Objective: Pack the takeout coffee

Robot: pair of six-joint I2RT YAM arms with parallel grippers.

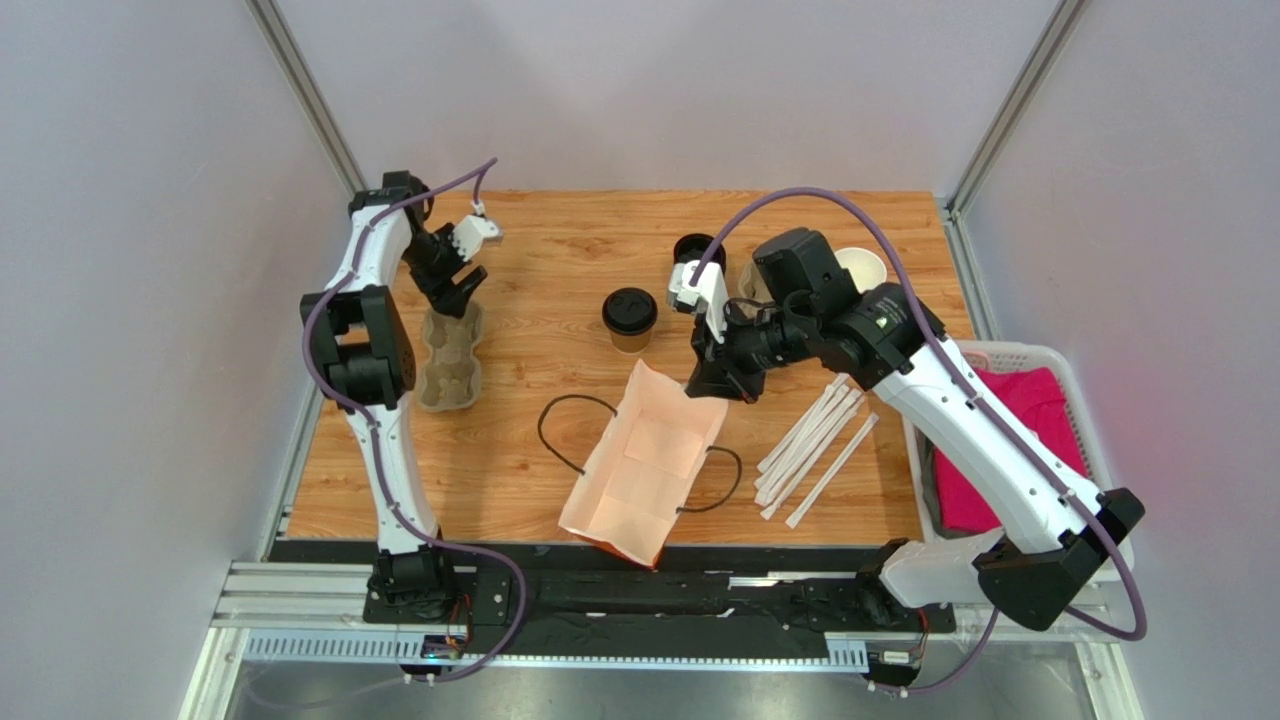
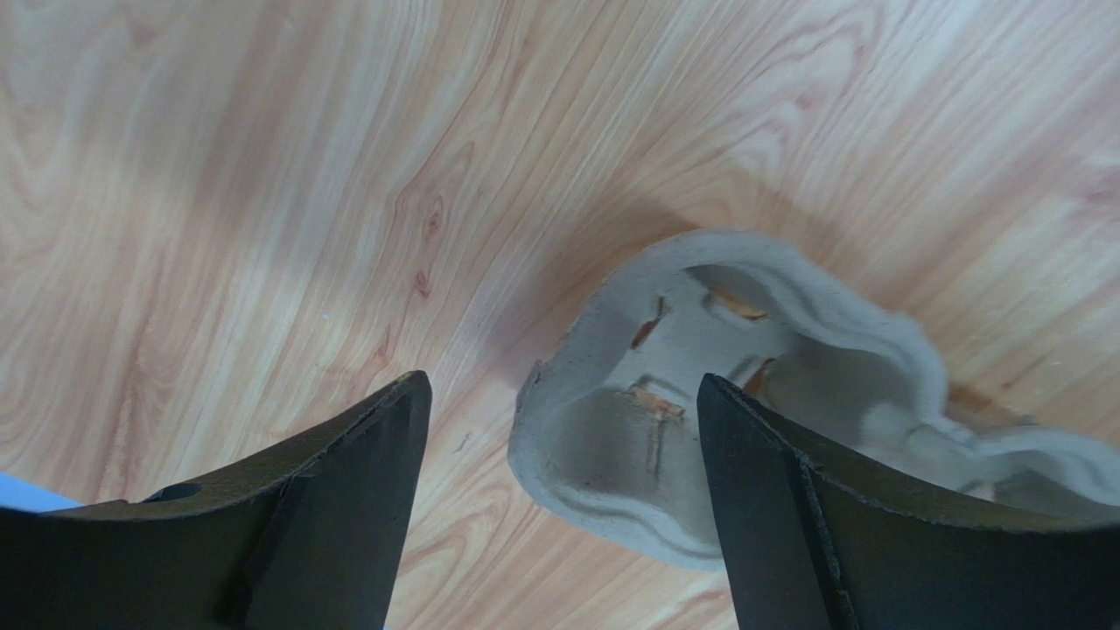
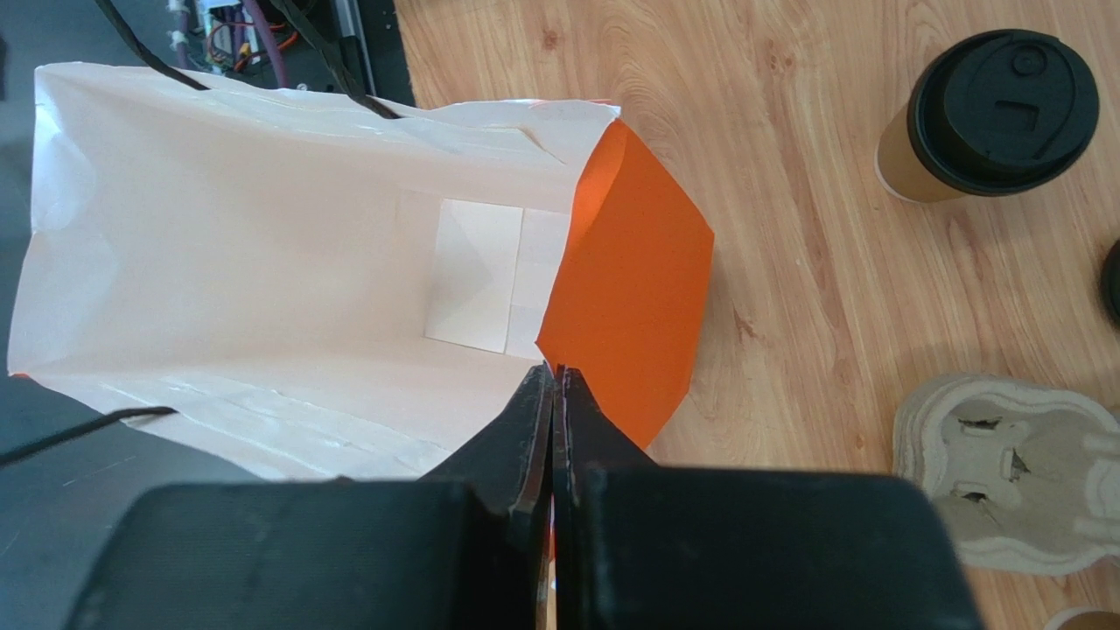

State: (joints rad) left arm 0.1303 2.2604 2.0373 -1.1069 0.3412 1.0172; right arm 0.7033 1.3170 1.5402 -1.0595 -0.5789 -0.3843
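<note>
Top view. Bag lies lower centre on the table. Coffee stands just above it, mid-frame. Carrier left. Straws right of bag. Basket at far right.

The table was pale wood, smooth with a faint sheen, and the cup carrier was rough, matt grey moulded pulp. The bag was matt, creased paper. The takeout coffee had a tan paper wall and a dully shining black plastic lid.
</note>
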